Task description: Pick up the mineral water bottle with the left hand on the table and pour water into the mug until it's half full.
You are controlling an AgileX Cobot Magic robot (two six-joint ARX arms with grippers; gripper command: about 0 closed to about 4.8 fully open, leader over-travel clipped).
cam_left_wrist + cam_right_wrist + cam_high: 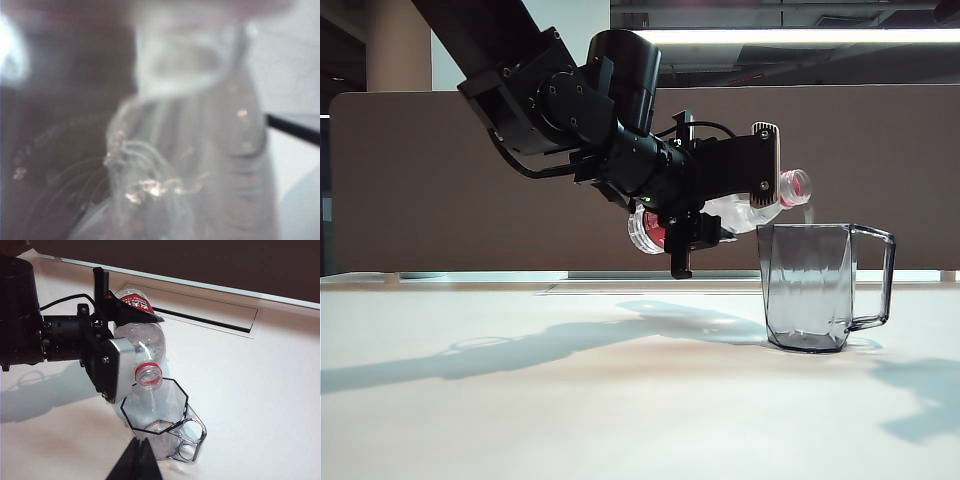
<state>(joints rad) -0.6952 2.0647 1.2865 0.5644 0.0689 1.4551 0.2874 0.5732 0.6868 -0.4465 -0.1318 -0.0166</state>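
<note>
One bottle point(745, 210) (tipped) gripped by left hand point(720, 195) — one mug point(815, 290); right hand point(136, 462) closed.

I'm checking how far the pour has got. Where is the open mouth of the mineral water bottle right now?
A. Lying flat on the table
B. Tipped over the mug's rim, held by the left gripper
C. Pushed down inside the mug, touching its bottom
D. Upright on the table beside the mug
B: the left gripper holds the mineral water bottle tilted, its red-ringed mouth just above the rim of the mug, while the right gripper waits apart, shut.
</note>
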